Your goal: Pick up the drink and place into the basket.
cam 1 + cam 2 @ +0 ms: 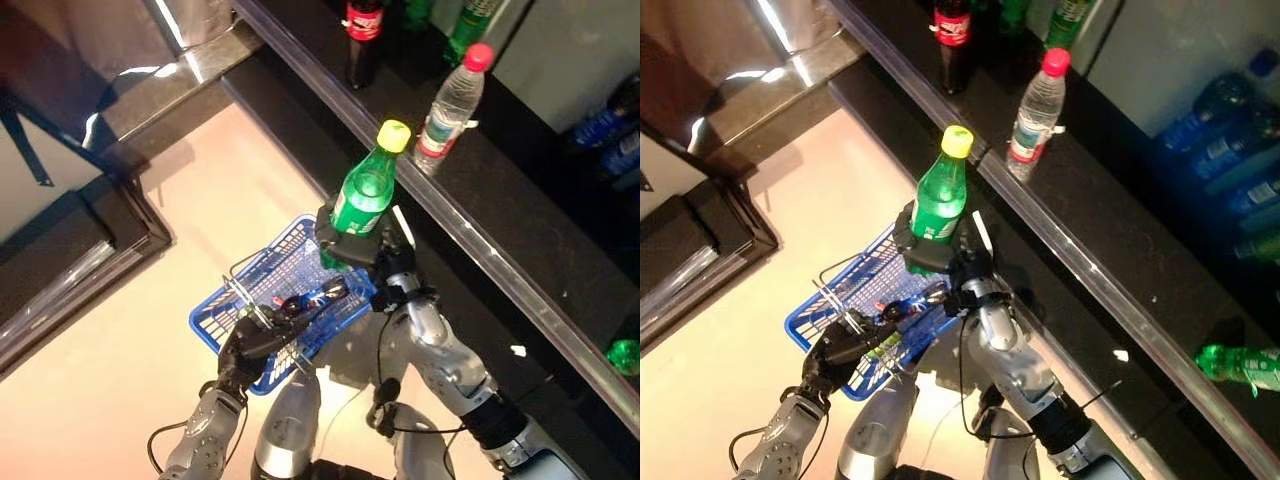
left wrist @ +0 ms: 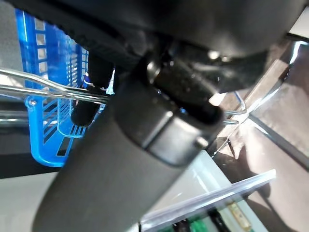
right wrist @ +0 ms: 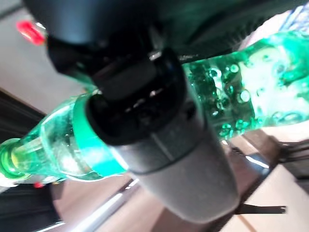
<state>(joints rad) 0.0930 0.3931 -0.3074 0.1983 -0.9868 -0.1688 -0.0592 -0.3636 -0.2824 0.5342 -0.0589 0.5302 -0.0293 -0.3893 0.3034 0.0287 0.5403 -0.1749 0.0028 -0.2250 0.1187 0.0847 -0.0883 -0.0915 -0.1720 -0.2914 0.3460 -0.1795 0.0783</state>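
Observation:
A green drink bottle with a yellow cap stands upright in my right hand, whose fingers are curled round its lower body; the right wrist view shows the bottle gripped. It hangs above the far right corner of the blue basket. My left hand holds the basket by its wire handle, fingers curled round the handle in the left wrist view. A small dark item lies inside the basket.
A dark shelf with a shiny front edge runs diagonally on the right. On it stand a clear water bottle with a red cap and a dark cola bottle. Another green bottle lies further along. A dark cabinet is at left.

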